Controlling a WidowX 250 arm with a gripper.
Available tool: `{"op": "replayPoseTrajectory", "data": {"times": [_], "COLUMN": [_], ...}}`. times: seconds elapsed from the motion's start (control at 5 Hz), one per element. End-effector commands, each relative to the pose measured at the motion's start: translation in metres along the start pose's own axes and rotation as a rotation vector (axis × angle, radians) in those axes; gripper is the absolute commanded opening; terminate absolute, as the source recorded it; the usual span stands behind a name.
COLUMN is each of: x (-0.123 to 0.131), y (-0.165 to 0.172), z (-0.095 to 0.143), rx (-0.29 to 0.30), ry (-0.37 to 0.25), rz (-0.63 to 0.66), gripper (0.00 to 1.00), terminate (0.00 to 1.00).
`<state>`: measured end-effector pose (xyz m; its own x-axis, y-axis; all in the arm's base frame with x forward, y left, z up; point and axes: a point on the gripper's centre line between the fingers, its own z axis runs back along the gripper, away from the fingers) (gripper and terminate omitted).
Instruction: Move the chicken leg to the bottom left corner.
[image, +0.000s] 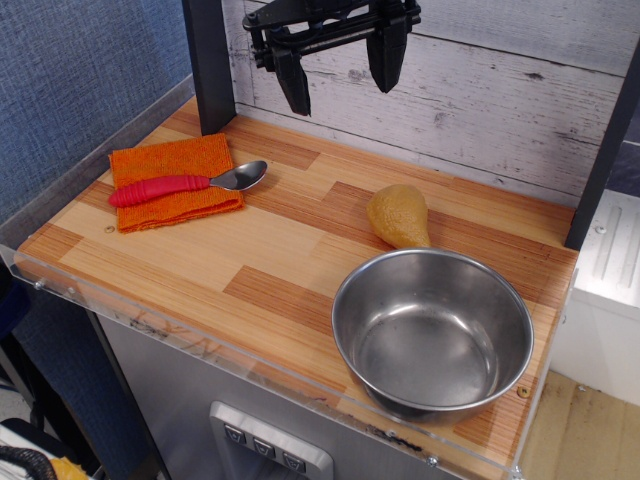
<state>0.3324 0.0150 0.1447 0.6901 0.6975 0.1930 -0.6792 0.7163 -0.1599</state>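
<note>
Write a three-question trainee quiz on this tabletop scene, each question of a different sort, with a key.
1. True or false: the gripper is holding the chicken leg.
2. Multiple choice: the spoon has its red handle resting on A) the steel bowl, B) the orange cloth, C) bare wood only.
3. Fill in: the chicken leg lies just behind the rim of the ____.

Key
1. False. The gripper hangs open above the table, apart from the leg.
2. B
3. steel bowl
</note>
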Motion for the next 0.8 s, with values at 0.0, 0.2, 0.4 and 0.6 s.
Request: {"op": "replayPoseTrajectory", "data": {"times": [0.0,0.2,0.4,0.6], "x": [0.0,-0.016,-0.028,-0.039], "y": [0.0,-0.007,-0.01,-0.012], "z": [0.0,-0.014,-0.026,-0.04], "rx": [0.0,-0.008,-0.008,-0.01], "ry": [0.0,0.03,0.047,0.06], "rz": [0.0,-0.012,0.002,-0.001], "gripper": [1.0,1.0,1.0,1.0], "terminate": [0.0,0.0,0.0,0.0]}}
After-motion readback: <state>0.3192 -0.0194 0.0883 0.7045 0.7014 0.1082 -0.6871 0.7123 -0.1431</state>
